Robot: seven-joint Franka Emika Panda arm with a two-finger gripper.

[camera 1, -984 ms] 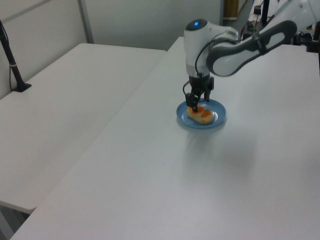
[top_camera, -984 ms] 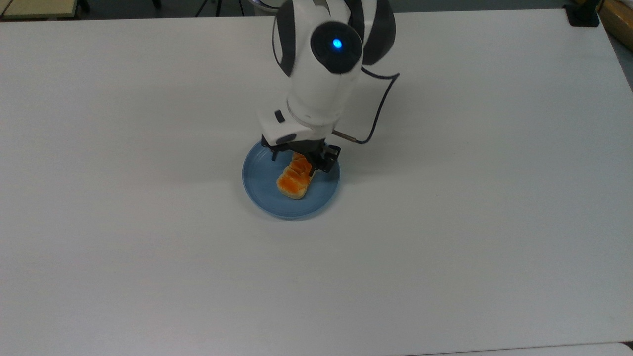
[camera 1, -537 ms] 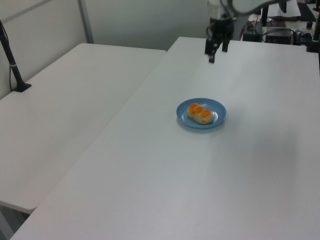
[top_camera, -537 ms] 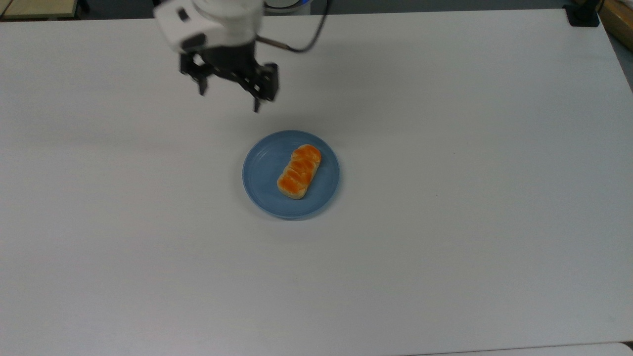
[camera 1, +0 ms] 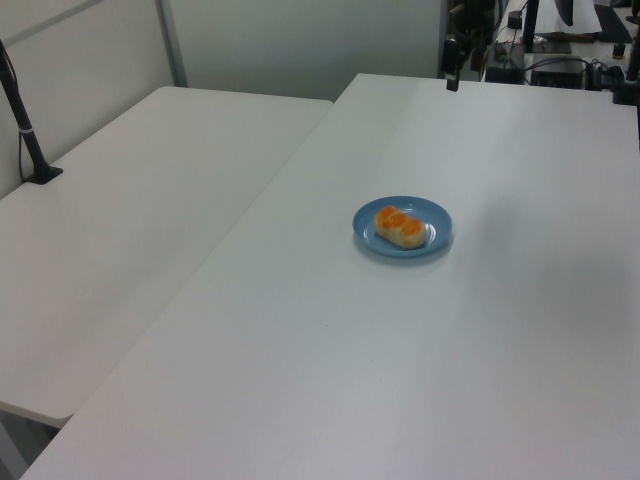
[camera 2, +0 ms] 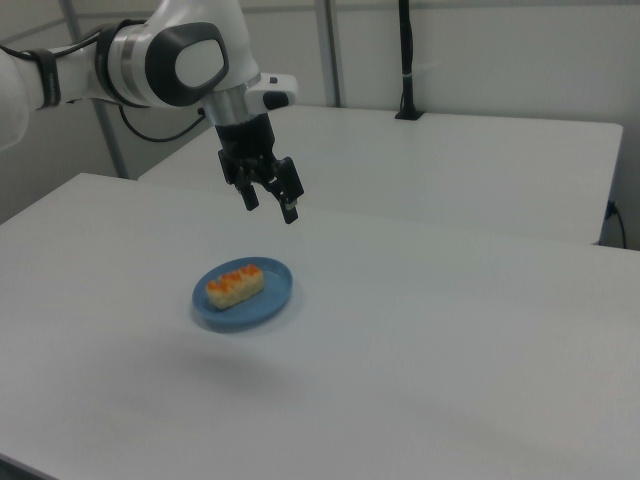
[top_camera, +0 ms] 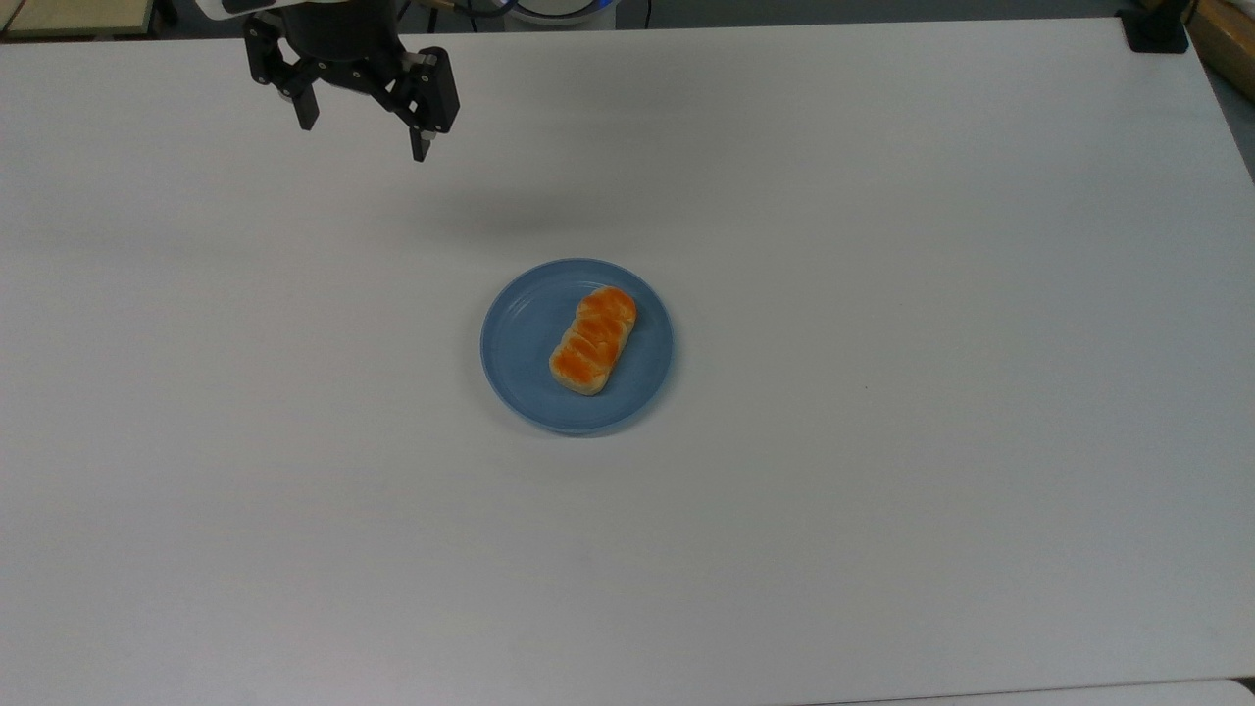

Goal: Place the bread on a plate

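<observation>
Bread [top_camera: 593,340] flat on plate [top_camera: 520,373], long axis diagonal in top view

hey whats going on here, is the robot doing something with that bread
The bread lies flat on the blue plate in the middle of the white table, so the placing looks done. Nothing is touching it. The robot's gripper hangs in the air, well away from the plate, toward the top view's upper left, with its fingers open and empty.
</observation>
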